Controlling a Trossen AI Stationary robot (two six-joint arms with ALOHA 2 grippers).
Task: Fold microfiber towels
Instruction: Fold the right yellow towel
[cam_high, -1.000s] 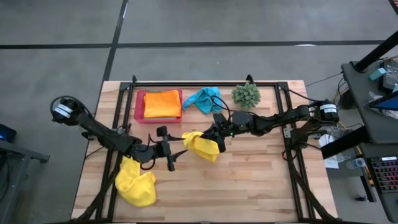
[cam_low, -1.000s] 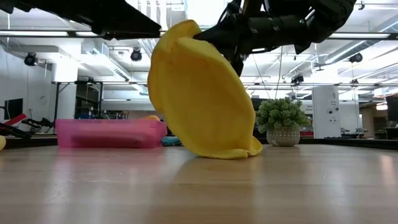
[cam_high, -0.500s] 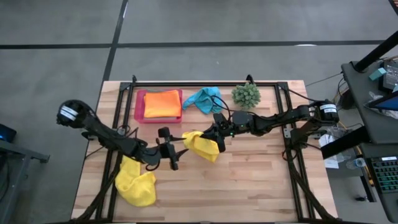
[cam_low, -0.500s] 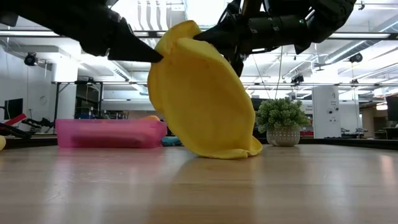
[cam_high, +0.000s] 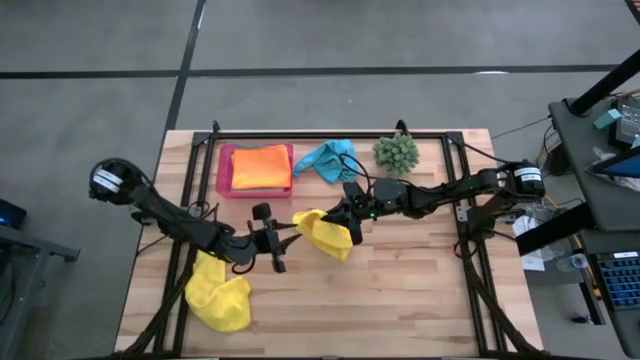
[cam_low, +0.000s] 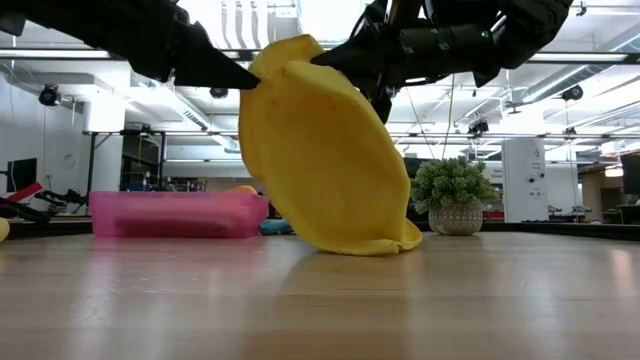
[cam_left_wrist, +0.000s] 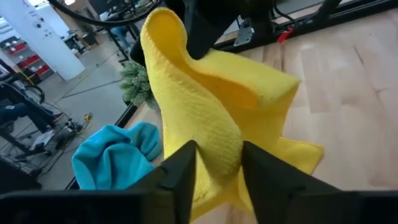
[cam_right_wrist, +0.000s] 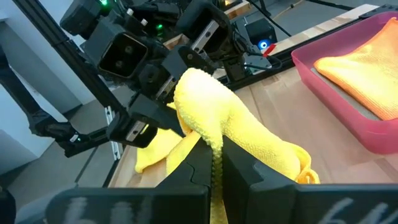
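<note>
The pink tray (cam_high: 224, 186) is the reference point, standing at the far side of the wooden surface (cam_high: 420, 300). An orange towel (cam_high: 261, 166) lies flat inside it. A turquoise towel (cam_high: 327, 158) lies crumpled just beside the tray, between it and a spiky green plant ball (cam_high: 396, 151). Nearer the middle of the surface than the tray, a yellow towel (cam_high: 325, 233) is lifted at its upper edge while its lower end rests on the wood. The right hand (cam_high: 352, 226) has its fingers pressed together on that upper edge, seen plainly in the right wrist view (cam_right_wrist: 211, 155). The left hand (cam_high: 283, 243) meets the same towel from the opposite side; in the left wrist view its two fingers (cam_left_wrist: 180, 171) straddle a fold of the cloth, partly drawn in, though whether they actually pinch it cannot be told from these views. A second yellow towel (cam_high: 218, 295) lies bunched at the near edge of the surface, well apart from the tray, under the left arm.
</note>
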